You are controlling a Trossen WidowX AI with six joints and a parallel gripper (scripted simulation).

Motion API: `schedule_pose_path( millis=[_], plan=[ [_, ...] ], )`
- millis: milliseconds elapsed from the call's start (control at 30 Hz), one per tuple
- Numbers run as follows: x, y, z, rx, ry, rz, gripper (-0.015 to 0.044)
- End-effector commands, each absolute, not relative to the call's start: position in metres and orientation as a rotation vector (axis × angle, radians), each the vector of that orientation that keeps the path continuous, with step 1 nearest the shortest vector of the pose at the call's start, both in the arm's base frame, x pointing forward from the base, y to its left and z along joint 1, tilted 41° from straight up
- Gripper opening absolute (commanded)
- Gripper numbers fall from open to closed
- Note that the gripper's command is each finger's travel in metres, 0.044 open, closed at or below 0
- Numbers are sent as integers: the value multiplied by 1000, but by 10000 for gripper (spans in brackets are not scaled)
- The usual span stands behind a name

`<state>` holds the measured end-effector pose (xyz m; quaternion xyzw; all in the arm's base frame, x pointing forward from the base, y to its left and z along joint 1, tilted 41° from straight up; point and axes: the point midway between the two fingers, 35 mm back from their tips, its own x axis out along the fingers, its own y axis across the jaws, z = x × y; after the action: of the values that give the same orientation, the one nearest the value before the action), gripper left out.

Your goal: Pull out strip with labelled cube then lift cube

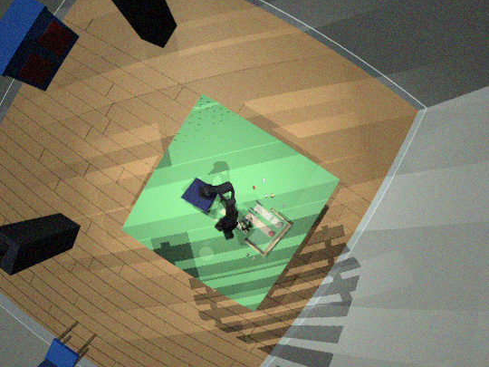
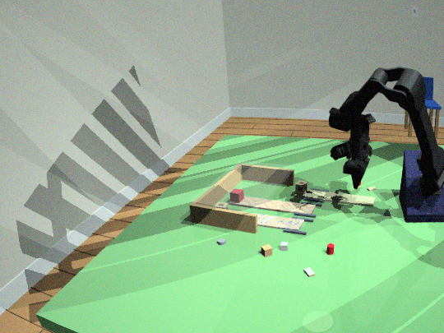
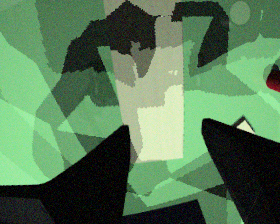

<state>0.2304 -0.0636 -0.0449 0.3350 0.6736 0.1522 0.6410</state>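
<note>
A pale strip (image 2: 366, 200) (image 3: 160, 135) lies flat on the mat, drawn out of the wooden frame toward the arm base, partly in shadow. A cube (image 2: 301, 187), dark in shadow with marks on its faces, sits at its far end just outside the frame's open side. My gripper (image 2: 356, 184) (image 3: 165, 128) is partly open and empty, above the strip's near end. The middle strip (image 2: 284, 205) (image 1: 260, 226) carries a red cube (image 2: 237, 196) (image 1: 271, 234) inside the frame. A blue-speckled strip (image 2: 281, 222) lies beside it, partly hidden by the frame wall.
The wooden frame (image 2: 224, 220) has walls on three sides. Dark rods (image 2: 304, 215) (image 2: 294, 232) lie by the strips' near ends. A tan cube (image 2: 266, 251), a grey cube (image 2: 284, 246), a red cylinder (image 2: 330, 249), a white tile (image 2: 309, 271) and a grey disc (image 2: 221, 242) lie outside it.
</note>
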Motion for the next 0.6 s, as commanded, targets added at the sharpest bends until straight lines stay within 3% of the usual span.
schedule_pose_path(
  millis=[0,167,567],
  plan=[
    [245,-67,-46,774,1536,347,315],
    [264,-75,-47,773,1535,348,440],
    [310,-92,-49,772,1533,348,440]
  ],
)
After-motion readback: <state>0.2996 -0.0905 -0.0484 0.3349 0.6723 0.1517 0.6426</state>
